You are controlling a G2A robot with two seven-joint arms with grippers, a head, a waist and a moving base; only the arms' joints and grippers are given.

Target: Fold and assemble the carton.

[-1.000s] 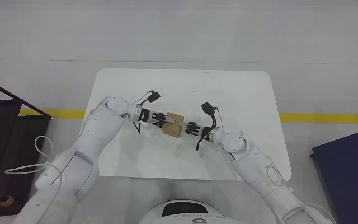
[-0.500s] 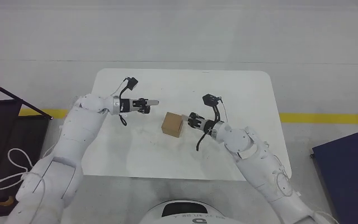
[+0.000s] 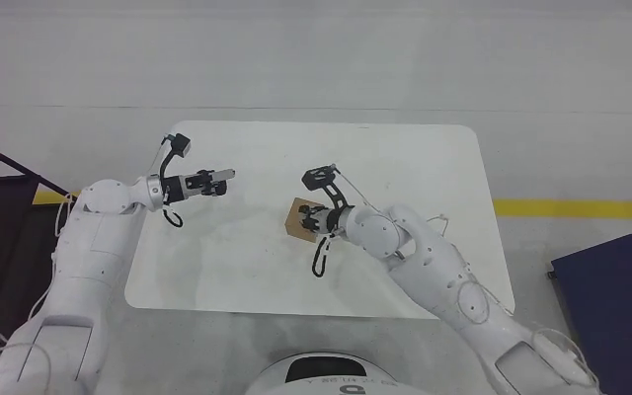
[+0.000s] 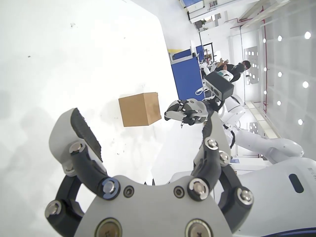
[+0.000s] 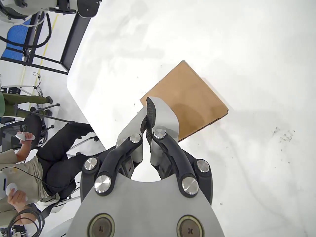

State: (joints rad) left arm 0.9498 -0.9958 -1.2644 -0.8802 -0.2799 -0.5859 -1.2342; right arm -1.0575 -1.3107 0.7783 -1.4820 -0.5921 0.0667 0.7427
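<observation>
One brown carton (image 4: pixel 139 109) — closed, cube-shaped — sits on the table (image 3: pixel 415 178).

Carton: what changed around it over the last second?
The left gripper pulled off the carton and drew back toward the left side of the table, jaws open. The right gripper moved from beside the carton to over its top, jaws shut. The carton stayed closed, in place.

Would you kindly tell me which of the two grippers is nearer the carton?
The right gripper, fingers shut, is right at the carton; the left gripper, fingers open, is well away from it.
</observation>
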